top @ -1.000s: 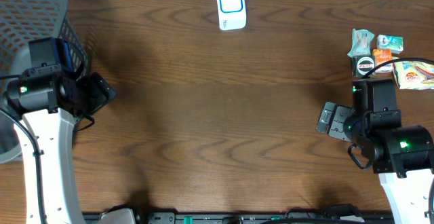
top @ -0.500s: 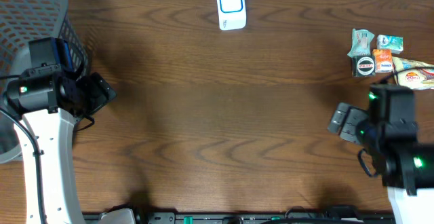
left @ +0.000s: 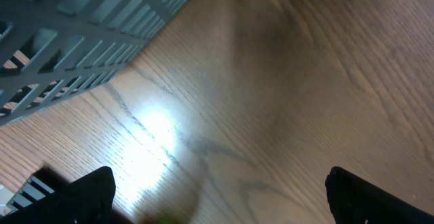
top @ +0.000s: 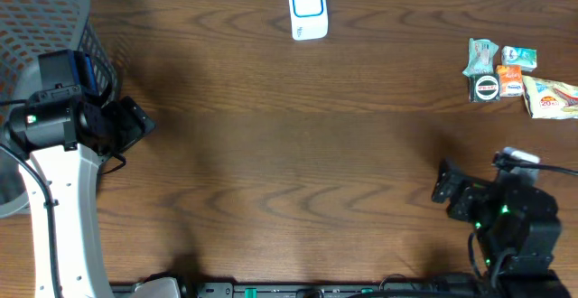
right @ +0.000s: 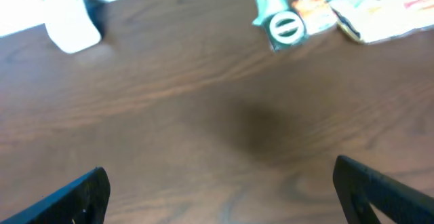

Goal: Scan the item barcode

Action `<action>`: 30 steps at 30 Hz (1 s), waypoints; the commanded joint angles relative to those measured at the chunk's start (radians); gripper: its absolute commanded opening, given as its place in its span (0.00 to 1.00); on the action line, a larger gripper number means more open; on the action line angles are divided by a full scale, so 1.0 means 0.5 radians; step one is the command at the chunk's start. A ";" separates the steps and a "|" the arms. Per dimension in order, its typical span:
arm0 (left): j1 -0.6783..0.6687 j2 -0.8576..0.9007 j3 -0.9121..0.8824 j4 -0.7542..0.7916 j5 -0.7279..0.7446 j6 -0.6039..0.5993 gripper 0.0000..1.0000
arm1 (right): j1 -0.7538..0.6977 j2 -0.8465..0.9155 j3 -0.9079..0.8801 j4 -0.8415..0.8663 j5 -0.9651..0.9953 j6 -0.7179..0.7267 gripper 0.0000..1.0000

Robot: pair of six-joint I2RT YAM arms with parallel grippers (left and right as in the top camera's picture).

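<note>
Gaping wide and empty: left gripper [top: 137,123] beside basket [top: 41,9], right gripper [top: 448,186] near the table's [top: 271,153] front-right corner, snacks [top: 506,70] far-right.

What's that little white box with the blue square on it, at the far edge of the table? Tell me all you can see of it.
It is probably the barcode scanner: a small white unit with rounded corners, plastic by its look, with a rounded blue outline framing a pale panel. It stands alone midway along the far edge of the brown wooden table. Only the tabletop touches it; the packets lie well away. The right wrist view shows it blurred.
</note>
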 commanded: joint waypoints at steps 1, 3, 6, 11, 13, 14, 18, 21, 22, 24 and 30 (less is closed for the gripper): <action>0.006 -0.008 0.005 -0.010 -0.032 -0.011 0.98 | -0.024 -0.058 -0.146 0.146 -0.199 -0.220 0.99; 0.006 -0.008 0.005 -0.010 -0.032 -0.011 0.98 | -0.023 -0.114 -0.249 0.289 -0.260 -0.245 0.99; 0.006 -0.008 0.005 -0.010 -0.032 -0.011 0.98 | 0.005 -0.230 -0.388 0.463 -0.286 -0.244 0.99; 0.006 -0.008 0.005 -0.010 -0.032 -0.011 0.97 | 0.155 -0.468 -0.585 0.687 -0.282 -0.320 0.99; 0.006 -0.008 0.005 -0.010 -0.032 -0.011 0.98 | 0.197 -0.562 -0.658 0.762 -0.282 -0.373 0.99; 0.006 -0.008 0.005 -0.010 -0.032 -0.011 0.98 | 0.203 -0.605 -0.692 0.793 -0.282 -0.384 0.99; 0.006 -0.008 0.005 -0.010 -0.032 -0.011 0.97 | 0.203 -0.781 -0.835 0.880 -0.283 -0.389 0.99; 0.006 -0.008 0.005 -0.010 -0.032 -0.011 0.97 | 0.203 -0.874 -0.935 0.946 -0.283 -0.396 0.99; 0.006 -0.008 0.005 -0.010 -0.032 -0.011 0.98 | 0.203 -0.897 -0.964 0.964 -0.282 -0.395 0.99; 0.006 -0.008 0.005 -0.010 -0.032 -0.011 0.98 | 0.201 -0.934 -1.023 1.009 -0.283 -0.403 0.99; 0.006 -0.008 0.005 -0.010 -0.032 -0.011 0.98 | 0.201 -0.943 -1.171 1.209 -0.276 -0.410 0.99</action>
